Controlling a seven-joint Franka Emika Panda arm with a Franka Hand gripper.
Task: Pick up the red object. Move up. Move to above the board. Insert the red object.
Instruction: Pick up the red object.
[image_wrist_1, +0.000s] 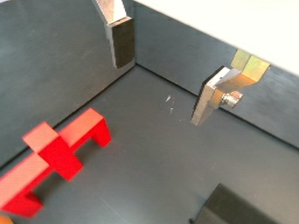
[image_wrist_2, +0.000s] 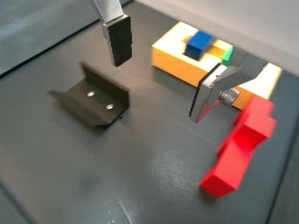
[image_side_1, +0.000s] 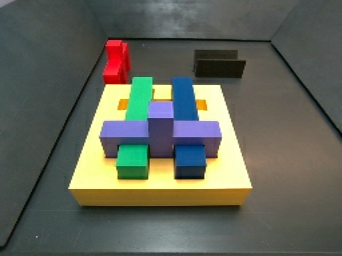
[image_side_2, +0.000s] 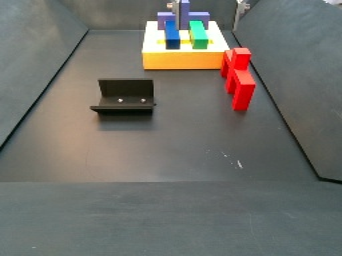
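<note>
The red object stands on the dark floor beside the board. It also shows in both wrist views and in a side view. The yellow board carries green, blue and purple blocks and shows in a wrist view and a side view. My gripper is open and empty above the bare floor. It hangs between the fixture and the red object, touching neither. Only a sliver of it shows in a side view.
The fixture stands on the floor away from the board and shows in both side views. Dark walls enclose the floor on all sides.
</note>
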